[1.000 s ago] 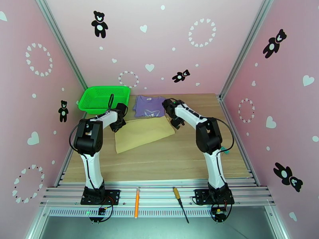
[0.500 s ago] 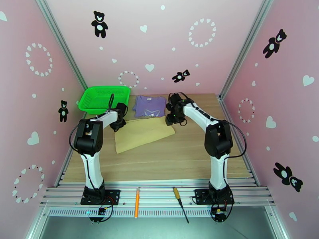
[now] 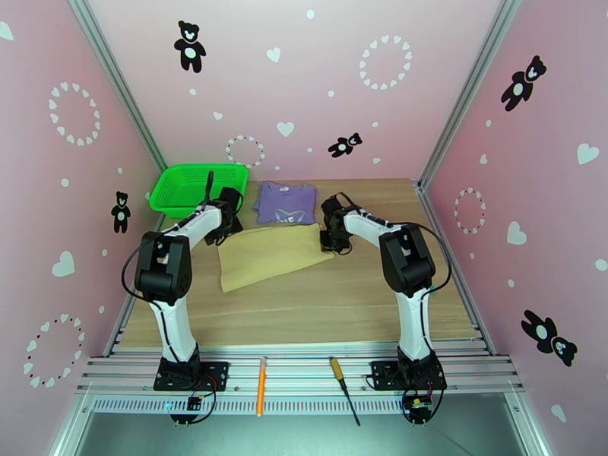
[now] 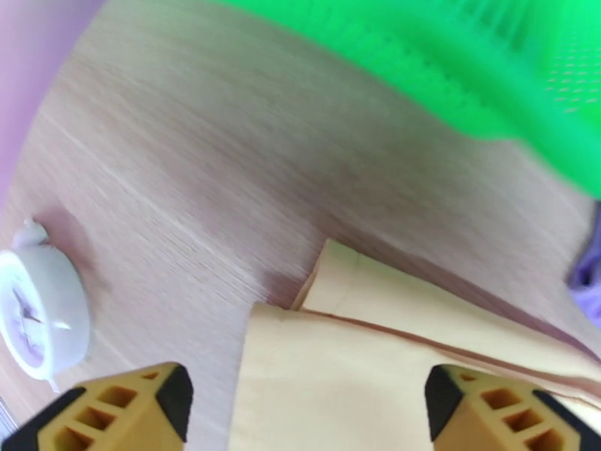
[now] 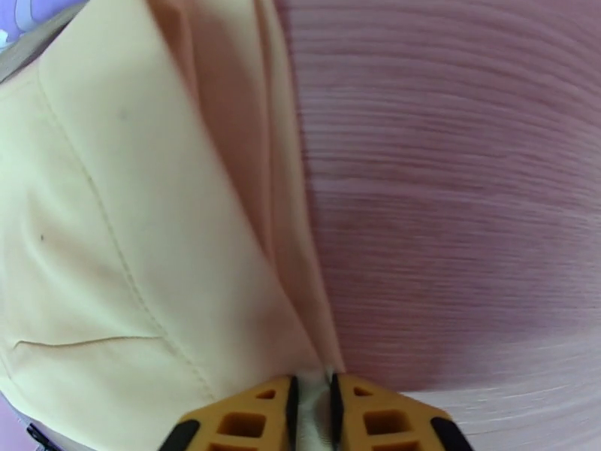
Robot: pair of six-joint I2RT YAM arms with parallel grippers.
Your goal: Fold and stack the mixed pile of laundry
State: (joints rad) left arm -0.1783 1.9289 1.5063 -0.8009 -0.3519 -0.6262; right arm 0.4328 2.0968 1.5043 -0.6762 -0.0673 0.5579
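Observation:
The tan-beige garment (image 3: 270, 256) lies folded flat mid-table, and the lavender-purple shirt (image 3: 285, 203) lies flat just behind it. My left gripper (image 3: 226, 220) hovers over the tan garment's back-left corner (image 4: 360, 355). Its fingertips (image 4: 120, 404) stand wide apart with nothing between them, so the left gripper (image 4: 304, 415) is open. My right gripper (image 3: 332, 239) is at the tan garment's right edge. In the right wrist view, the right gripper (image 5: 312, 411) is shut on the thin folded edge of the tan cloth (image 5: 150, 219). A sliver of the purple shirt (image 4: 590, 264) shows in the top-left corner.
A green mesh basket (image 3: 199, 188) stands at the back left, close behind my left gripper, its rim (image 4: 451, 62) near. A small white round object (image 4: 37, 317) sits on the wood left of the tan garment. An orange pen (image 3: 261, 385) and a screwdriver (image 3: 343, 389) lie on the front rail.
My left gripper opened, let go of the tan garment's corner and drew back slightly. My right gripper came down to the garment's right edge and closed on it.

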